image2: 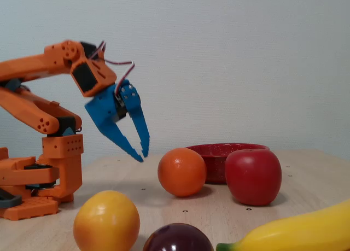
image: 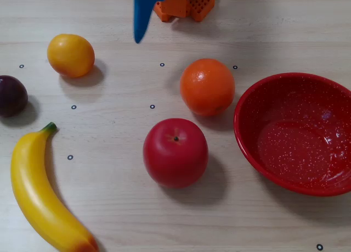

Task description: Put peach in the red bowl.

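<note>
The peach [image: 70, 55] lies at the table's upper left in the view from above and is the golden fruit at the front [image2: 106, 221] in the side view. At the right sits the red bowl [image: 296, 147], with nothing in it; from the side its rim [image2: 219, 150] and part of its outer wall show behind the fruit. My gripper [image: 138, 39] hangs in the air near the arm's base, right of the peach and farther back. From the side, the blue gripper [image2: 142, 155] points down, its tips together, holding nothing.
An orange [image: 207, 86] and a red apple [image: 175, 152] lie between the peach and the bowl. A banana [image: 38, 197] and a dark plum [image: 11, 95] lie at the left. The orange arm base [image2: 38, 174] stands at the table's back edge.
</note>
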You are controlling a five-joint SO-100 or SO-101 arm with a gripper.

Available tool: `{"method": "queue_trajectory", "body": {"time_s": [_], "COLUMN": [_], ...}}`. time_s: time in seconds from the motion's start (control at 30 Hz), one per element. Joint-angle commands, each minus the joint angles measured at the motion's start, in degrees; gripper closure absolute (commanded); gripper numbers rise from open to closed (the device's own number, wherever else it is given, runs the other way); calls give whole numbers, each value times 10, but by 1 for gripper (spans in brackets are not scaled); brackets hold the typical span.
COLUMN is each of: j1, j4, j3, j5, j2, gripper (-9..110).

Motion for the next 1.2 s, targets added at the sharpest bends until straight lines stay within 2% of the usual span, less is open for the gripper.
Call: {"method": "queue_trajectory", "body": {"time_s": [0.0,0.33,0.73,0.93,1.07,1.17], "j1": [30,118,202,232,249,266], "j4": [8,74,169,171,179,204], "j3": [-76,-229,-391,-434,-461,-480], "j5": [-31,-127,-168,-207,-254,-338], "j2": [-25,-149,-290,-341,-367,-381], "gripper": [102,102,102,102,102,102]}}
